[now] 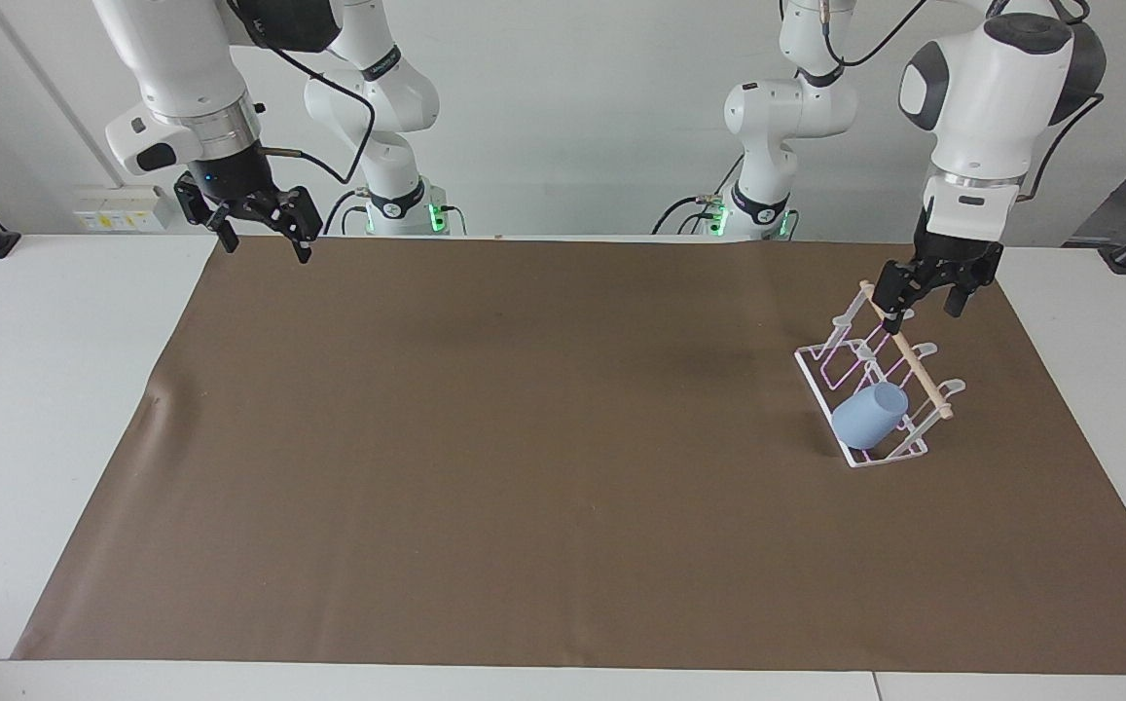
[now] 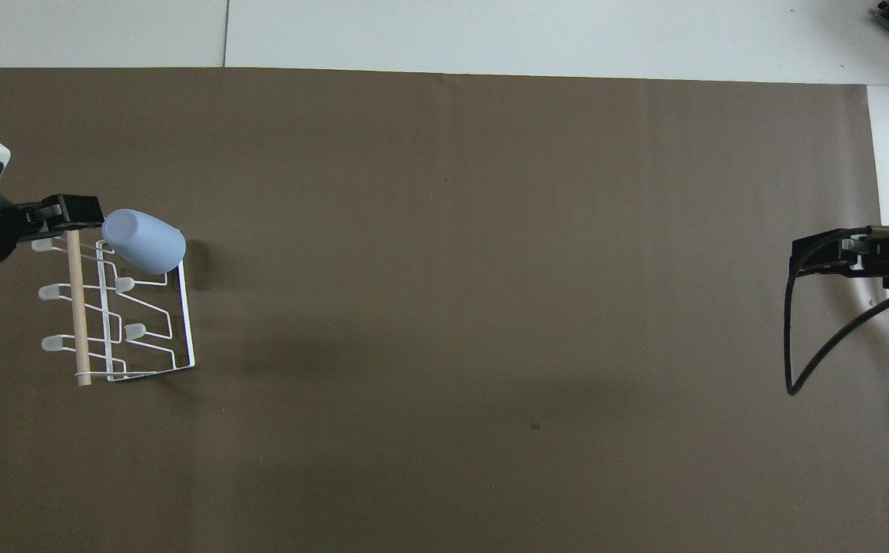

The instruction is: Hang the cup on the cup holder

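The light-blue cup hangs tilted on a prong of the white wire cup holder, at the holder's end farther from the robots. Both stand toward the left arm's end of the table. The cup and the holder also show in the overhead view. My left gripper is open and empty, raised over the holder's wooden dowel end nearer to the robots; in the overhead view it appears right up against the cup. My right gripper is open and empty and waits over the right arm's end of the table.
A brown mat covers most of the white table. A black cable loop hangs by the right gripper. White table margins border the mat.
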Robot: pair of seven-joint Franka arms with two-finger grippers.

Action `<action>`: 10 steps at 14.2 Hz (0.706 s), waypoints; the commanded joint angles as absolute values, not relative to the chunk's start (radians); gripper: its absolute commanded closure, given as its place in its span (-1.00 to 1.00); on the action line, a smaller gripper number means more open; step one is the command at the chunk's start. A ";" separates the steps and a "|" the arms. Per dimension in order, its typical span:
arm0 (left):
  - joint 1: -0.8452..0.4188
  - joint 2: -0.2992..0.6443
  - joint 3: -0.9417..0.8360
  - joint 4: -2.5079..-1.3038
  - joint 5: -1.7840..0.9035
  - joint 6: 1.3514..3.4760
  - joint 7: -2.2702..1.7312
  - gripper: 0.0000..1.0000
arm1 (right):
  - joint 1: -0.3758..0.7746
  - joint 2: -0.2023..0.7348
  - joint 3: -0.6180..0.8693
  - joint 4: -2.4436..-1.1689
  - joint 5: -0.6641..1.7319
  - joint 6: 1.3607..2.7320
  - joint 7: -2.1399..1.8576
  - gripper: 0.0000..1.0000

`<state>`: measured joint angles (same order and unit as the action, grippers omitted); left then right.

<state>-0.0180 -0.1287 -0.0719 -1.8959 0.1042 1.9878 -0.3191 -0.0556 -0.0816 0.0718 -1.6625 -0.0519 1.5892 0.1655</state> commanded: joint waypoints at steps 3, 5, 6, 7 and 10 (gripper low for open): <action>-0.026 -0.100 -0.081 -1.816 0.083 1.821 -0.272 -1.00 | -0.061 -0.100 0.075 -1.683 -0.043 1.595 0.176 -1.00; -0.031 -0.097 -0.089 -1.777 0.084 1.744 -0.244 -1.00 | -0.061 -0.100 0.075 -1.683 -0.043 1.595 0.176 -1.00; -0.031 -0.095 -0.100 -1.755 0.086 1.709 -0.229 -1.00 | -0.063 -0.100 0.075 -1.683 -0.043 1.595 0.176 -1.00; -0.029 -0.094 -0.113 -1.734 0.086 1.677 -0.212 -1.00 | -0.064 -0.100 0.075 -1.683 -0.043 1.594 0.175 -1.00; -0.029 -0.086 -0.143 -1.680 0.080 1.597 -0.187 -1.00 | -0.064 -0.100 0.075 -1.683 -0.043 1.594 0.176 -1.00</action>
<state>-0.0225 -0.1150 -0.1285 -1.7463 0.0969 1.6650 -0.2141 -0.0559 -0.0816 0.0715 -1.6626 -0.0519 1.5891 0.1655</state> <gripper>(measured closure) 0.000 0.000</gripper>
